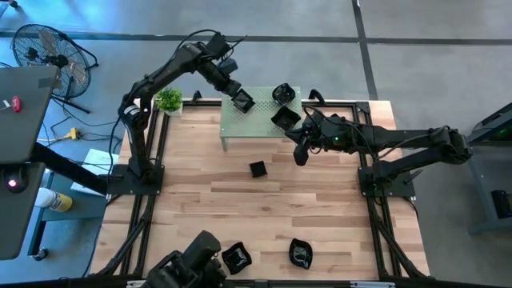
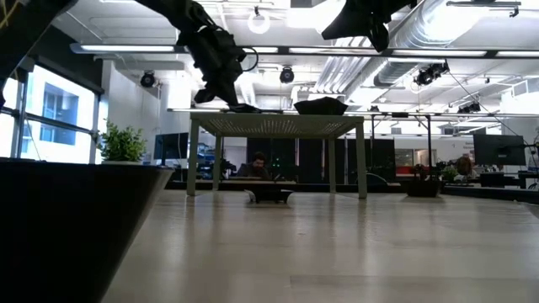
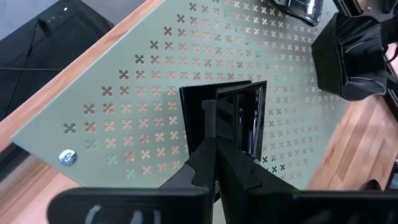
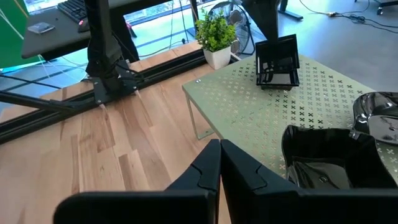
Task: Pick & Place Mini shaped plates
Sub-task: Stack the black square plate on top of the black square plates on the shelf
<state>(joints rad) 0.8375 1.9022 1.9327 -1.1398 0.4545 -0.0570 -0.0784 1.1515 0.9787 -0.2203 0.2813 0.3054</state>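
Nearest the table's front edge lie two wavy-edged mini plates (image 1: 236, 258) and (image 1: 300, 253), side by side but apart on the wooden tabletop (image 1: 320, 216). Further in, a small square plate (image 1: 257, 169) sits alone on the wood, just in front of the perforated green stand (image 1: 240, 128).

On the stand, the left gripper (image 3: 216, 163) is clamped on the rim of a square plate (image 3: 231, 118), its jaws pinching one thin wall while the dish rests on the perforated top. A larger dark plate (image 1: 285, 118) lies at the stand's right side, and a rounded one (image 1: 282, 93) sits near the far edge. The right gripper (image 4: 220, 163) hangs off the stand's right front corner, jaws pressed together and empty.

These dishes look glossy, rigid and light — likely slippery under hard fingers, and probably brittle if dropped. An edge pinch across one upright wall, as the left arm has it, seems the only real purchase; the wavy ones would want a grip at a flatter stretch of rim — and a gentle set-down.
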